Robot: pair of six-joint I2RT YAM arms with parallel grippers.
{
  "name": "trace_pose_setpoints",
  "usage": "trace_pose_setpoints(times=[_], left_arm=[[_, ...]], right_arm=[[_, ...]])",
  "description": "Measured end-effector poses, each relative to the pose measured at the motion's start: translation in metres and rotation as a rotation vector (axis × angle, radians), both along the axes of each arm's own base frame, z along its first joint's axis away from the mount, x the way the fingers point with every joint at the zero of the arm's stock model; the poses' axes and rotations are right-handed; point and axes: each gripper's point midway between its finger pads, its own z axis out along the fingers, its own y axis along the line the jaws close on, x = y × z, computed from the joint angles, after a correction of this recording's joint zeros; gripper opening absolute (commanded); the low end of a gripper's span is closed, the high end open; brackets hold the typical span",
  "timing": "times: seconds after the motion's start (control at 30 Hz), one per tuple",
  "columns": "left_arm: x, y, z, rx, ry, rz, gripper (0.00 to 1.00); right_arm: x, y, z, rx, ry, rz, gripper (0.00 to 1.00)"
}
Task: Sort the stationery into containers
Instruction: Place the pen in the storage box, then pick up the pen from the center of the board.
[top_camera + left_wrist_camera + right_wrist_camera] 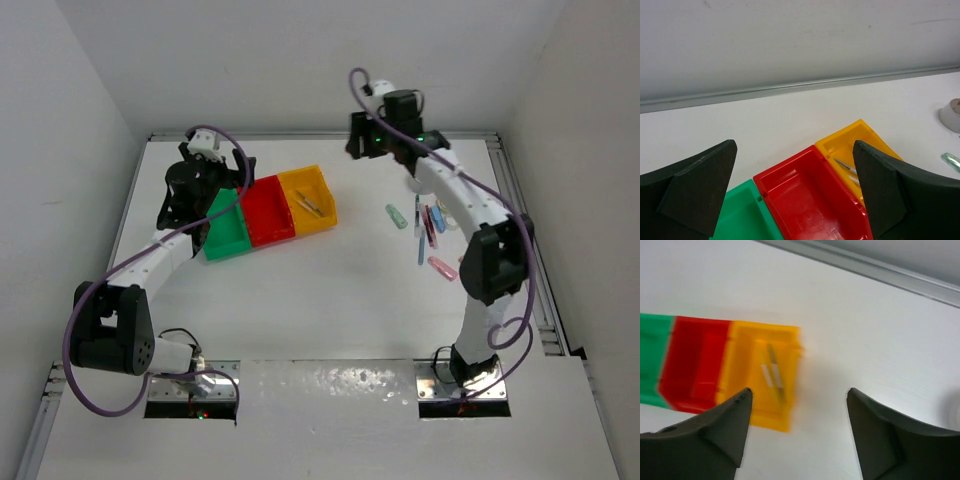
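Note:
Three joined bins stand in a row: green (225, 235), red (268, 213), yellow (310, 198). Two thin pens (313, 204) lie in the yellow bin. My left gripper (225, 195) hovers at the bins' left end, open and empty; in the left wrist view (794, 150) the empty red bin (812, 200) lies between its fingers. My right gripper (358, 140) is raised behind the yellow bin, open and empty (799, 392); the yellow bin (745, 390) shows blurred at its left. Loose stationery lies at the right: a pale-green stick (397, 216), a blue pen (421, 242), a pink stick (441, 268).
More small sticks and a tape roll (450, 215) lie under the right arm's forearm. The tape roll (951, 115) also shows at the right edge of the left wrist view. A metal rail (320, 136) and white walls bound the table at the back and sides.

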Motion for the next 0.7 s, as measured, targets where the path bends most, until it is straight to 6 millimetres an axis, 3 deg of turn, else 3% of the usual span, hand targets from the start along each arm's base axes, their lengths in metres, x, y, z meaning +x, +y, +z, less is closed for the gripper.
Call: trace_pose_setpoints(times=[0.07, 0.1, 0.13, 0.2, 0.23, 0.33, 0.4, 0.5, 0.7], left_arm=[[0.001, 0.003, 0.000, -0.002, 0.001, 0.016, 0.99], [0.001, 0.004, 0.000, -0.004, 0.003, 0.025, 0.99], [0.001, 0.005, -0.001, -0.005, 0.005, 0.032, 0.99], [0.002, 0.008, -0.003, -0.005, 0.013, 0.050, 0.99], [0.002, 0.010, -0.004, -0.004, 0.019, 0.058, 0.99], [0.002, 0.014, -0.009, -0.001, 0.035, 0.084, 0.98], [0.001, 0.017, -0.012, 0.001, 0.042, 0.101, 0.98], [0.000, 0.020, -0.018, 0.004, 0.058, 0.117, 0.98], [-0.001, 0.023, -0.022, 0.008, 0.072, 0.130, 0.98]], right_arm=[[0.002, -0.049, 0.011, -0.009, 0.017, -0.091, 0.09], [0.003, -0.074, 0.007, -0.012, 0.051, -0.151, 0.00], [0.002, -0.094, -0.001, -0.019, 0.089, -0.204, 0.00], [-0.006, -0.130, -0.032, -0.032, 0.196, -0.311, 0.16], [-0.015, -0.144, -0.050, -0.046, 0.255, -0.355, 0.37], [-0.057, -0.179, -0.115, -0.118, 0.452, -0.470, 0.52], [-0.094, -0.193, -0.152, -0.173, 0.584, -0.512, 0.52], [-0.133, -0.200, -0.182, -0.225, 0.703, -0.538, 0.53], [-0.163, -0.205, -0.207, -0.285, 0.770, -0.566, 0.49]])
